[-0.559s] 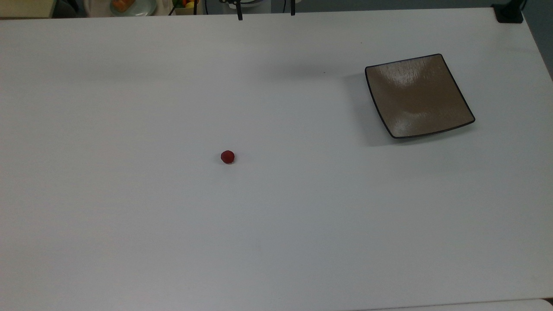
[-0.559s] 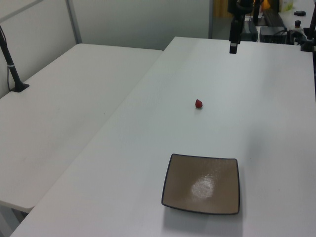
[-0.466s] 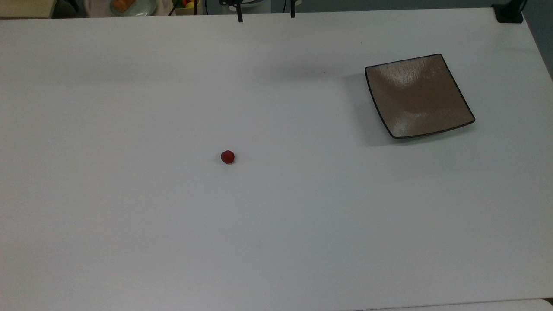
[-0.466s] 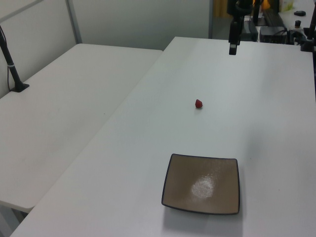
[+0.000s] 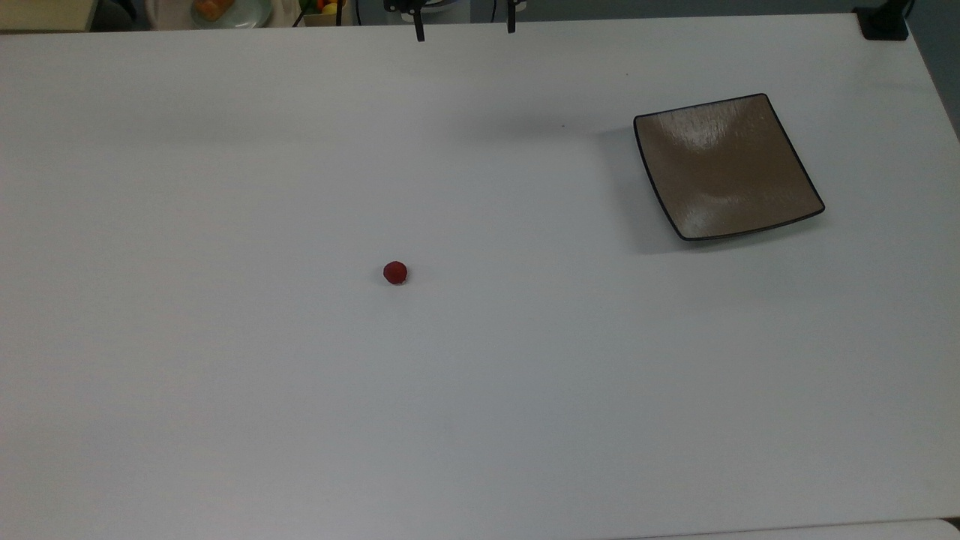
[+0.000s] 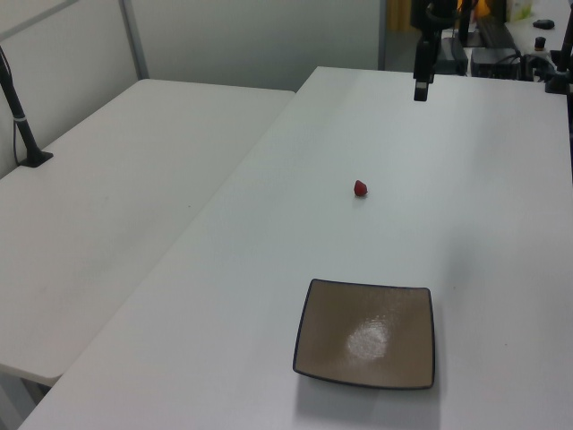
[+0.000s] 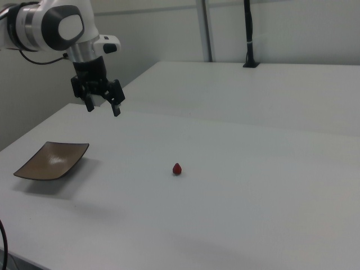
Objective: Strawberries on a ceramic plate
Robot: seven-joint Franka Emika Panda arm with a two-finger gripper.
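Note:
A small dark-red strawberry [image 5: 395, 273] [image 6: 360, 188] [image 7: 177, 169] lies alone on the white table [image 5: 225, 390]. The square brown ceramic plate [image 5: 725, 166] [image 6: 367, 334] [image 7: 52, 160] with its thin black rim sits bare, well apart from the berry, toward the top view's right. My gripper [image 7: 103, 106] [image 5: 465, 30] [image 6: 422, 86] hangs high above the table, far from both, fingers spread open with nothing between them. In the top view its two dark fingertips [image 5: 419, 33] poke in at the upper edge.
A second white table [image 6: 116, 197] adjoins in the left view's left, with a black post [image 6: 22, 125] clamped on it. Clutter and a dish with food [image 5: 225, 10] sit beyond the top view's upper edge. A black clamp [image 5: 885, 22] marks the table's corner.
The gripper has shifted slightly, its fingertips edging down and right in the top view. Strawberry and plate have not moved.

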